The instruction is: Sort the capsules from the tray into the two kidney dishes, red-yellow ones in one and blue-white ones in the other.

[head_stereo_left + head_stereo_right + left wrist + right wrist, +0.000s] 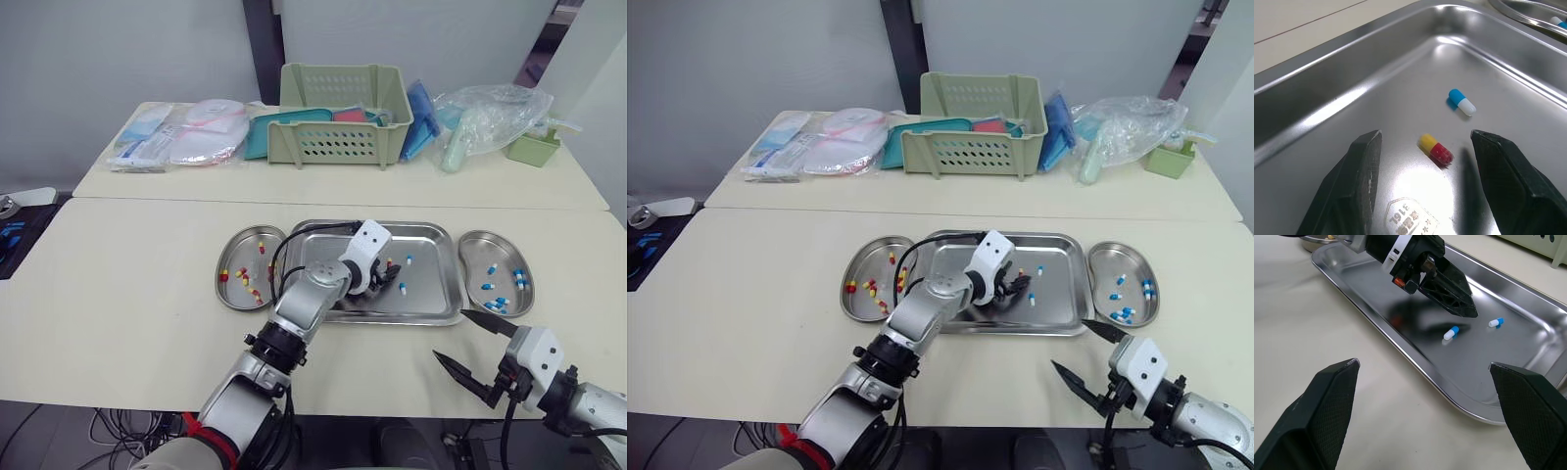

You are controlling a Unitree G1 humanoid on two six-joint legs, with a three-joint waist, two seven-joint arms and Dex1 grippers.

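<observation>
My left gripper (pixel 384 279) is down inside the steel tray (pixel 436 294), open. In the left wrist view a red-yellow capsule (pixel 1436 149) lies on the tray floor between its fingers (pixel 1364 166), untouched, with a blue-white capsule (pixel 1462 102) just beyond. Two blue-white capsules (pixel 1451 333) (pixel 1495 322) lie near that gripper in the right wrist view. The left kidney dish (pixel 235 250) holds several red-yellow capsules. The right kidney dish (pixel 480 245) holds several blue-white ones. My right gripper (pixel 472 348) hovers open and empty over the table's front edge, in front of the right dish.
Along the back of the table stand a green perforated basket (pixel 343 113), flat packages (pixel 186 137) at the left, a clear plastic bag (pixel 490 113) and a small green container (pixel 534 147) at the right.
</observation>
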